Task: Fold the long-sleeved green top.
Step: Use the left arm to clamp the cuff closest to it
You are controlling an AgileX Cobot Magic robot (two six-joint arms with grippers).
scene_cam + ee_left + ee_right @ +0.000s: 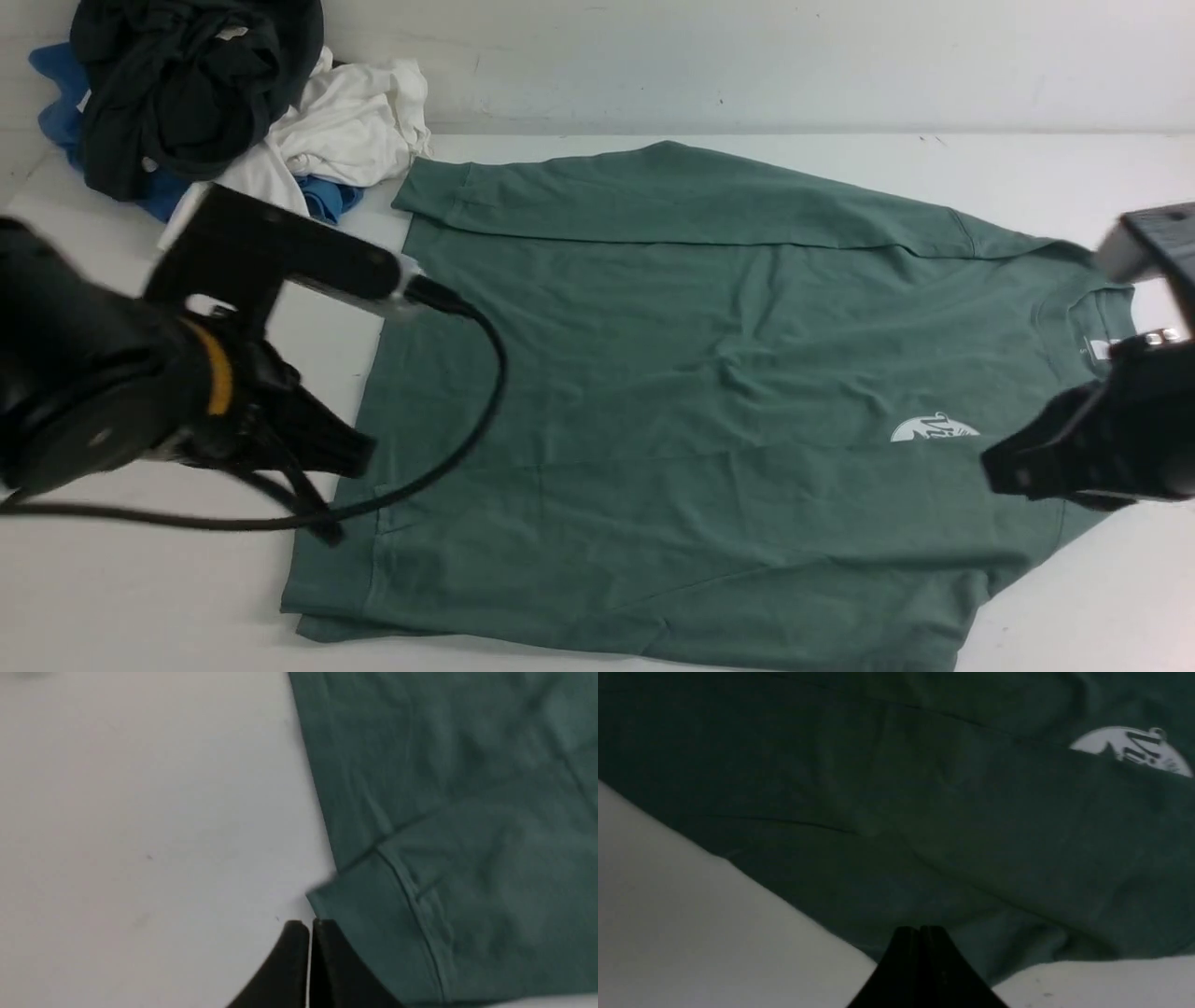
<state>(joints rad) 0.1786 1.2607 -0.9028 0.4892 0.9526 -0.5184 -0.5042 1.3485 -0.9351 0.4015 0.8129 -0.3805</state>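
White tabletop (1102, 607) borders the green top (644, 355); both jaws (310, 926) (920, 931) pressed together.

Three views over one green long-sleeved top (709, 336)
The front view looks forward and down from between the two arms, far enough back to take in most of the garment; both wrist views look down from closer. The left wrist view shares its cuffed end (383, 928) with the front view — the right wrist view shares the white chest logo (1132, 749), partly covered by a fold.
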